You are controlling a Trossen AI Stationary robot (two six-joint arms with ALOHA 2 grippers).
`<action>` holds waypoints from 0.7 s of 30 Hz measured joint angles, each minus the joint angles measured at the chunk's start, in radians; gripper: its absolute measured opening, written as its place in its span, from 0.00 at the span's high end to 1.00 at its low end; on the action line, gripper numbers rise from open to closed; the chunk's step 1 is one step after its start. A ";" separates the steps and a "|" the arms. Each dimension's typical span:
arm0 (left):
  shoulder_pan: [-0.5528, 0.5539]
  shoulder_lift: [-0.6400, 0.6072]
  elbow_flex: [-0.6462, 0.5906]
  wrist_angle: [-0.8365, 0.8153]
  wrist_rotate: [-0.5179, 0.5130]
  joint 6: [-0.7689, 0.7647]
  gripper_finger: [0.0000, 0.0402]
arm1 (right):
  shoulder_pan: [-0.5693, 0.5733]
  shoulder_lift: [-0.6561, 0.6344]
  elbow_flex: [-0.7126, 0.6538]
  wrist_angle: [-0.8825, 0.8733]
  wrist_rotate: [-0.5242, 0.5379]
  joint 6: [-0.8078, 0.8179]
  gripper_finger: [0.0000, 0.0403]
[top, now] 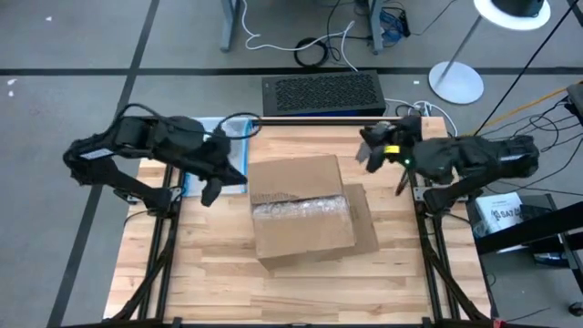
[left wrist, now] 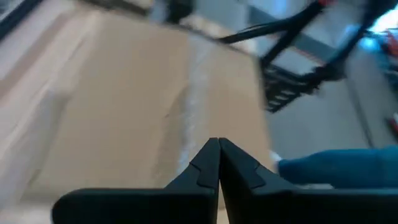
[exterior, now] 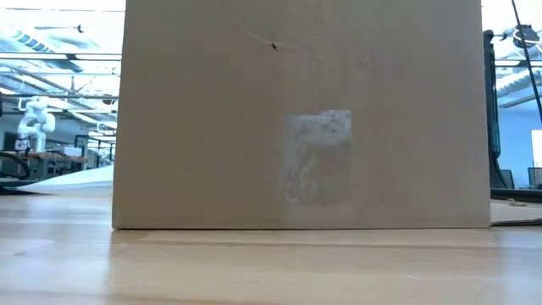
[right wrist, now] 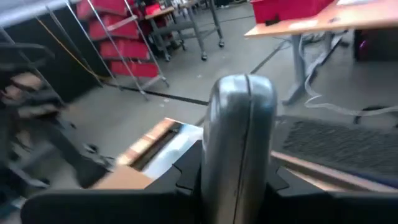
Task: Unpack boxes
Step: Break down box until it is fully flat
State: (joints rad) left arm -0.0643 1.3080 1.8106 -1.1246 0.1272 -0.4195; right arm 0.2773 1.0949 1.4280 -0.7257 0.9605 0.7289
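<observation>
The box (top: 301, 211) is found at the middle of the bench (top: 182, 282), standing closed, with a strip of glossy tape (top: 301, 207) along its top seam and a second patch on the side seen in the low view. One flap or loose sheet of cardboard lies flat against its right side.

The left gripper (top: 211, 192) is held just beside the box's left upper edge, its jaws pressed together on nothing. The right gripper (top: 373, 157) is held near the box's far right corner, apart from it, and is pinching a grey rounded tool (right wrist: 239, 143), apparently a handle; its working end cannot be seen.

The box is judged light and fairly stiff, though its walls would dent under a hard squeeze. The tape is judged slippery and a poor place for a hold. A hold on a flap edge or a corner is advised, with the box steadied from the left while the seam is opened.
</observation>
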 joint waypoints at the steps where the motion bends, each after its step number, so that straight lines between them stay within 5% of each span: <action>1: -0.007 0.021 0.003 0.025 0.020 0.015 0.98 | 0.037 0.006 0.000 -0.002 0.024 0.044 0.84; 11: -0.033 0.268 0.002 0.191 0.171 0.179 0.98 | 0.395 0.172 -0.005 -0.004 0.599 0.315 0.84; 21: -0.027 0.339 0.002 0.185 0.201 0.255 0.98 | 0.374 0.271 -0.009 -0.042 0.600 0.351 0.84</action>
State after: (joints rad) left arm -0.0913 1.6469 1.8122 -0.9396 0.3286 -0.1646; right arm 0.6513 1.3658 1.4193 -0.7679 1.5602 1.0799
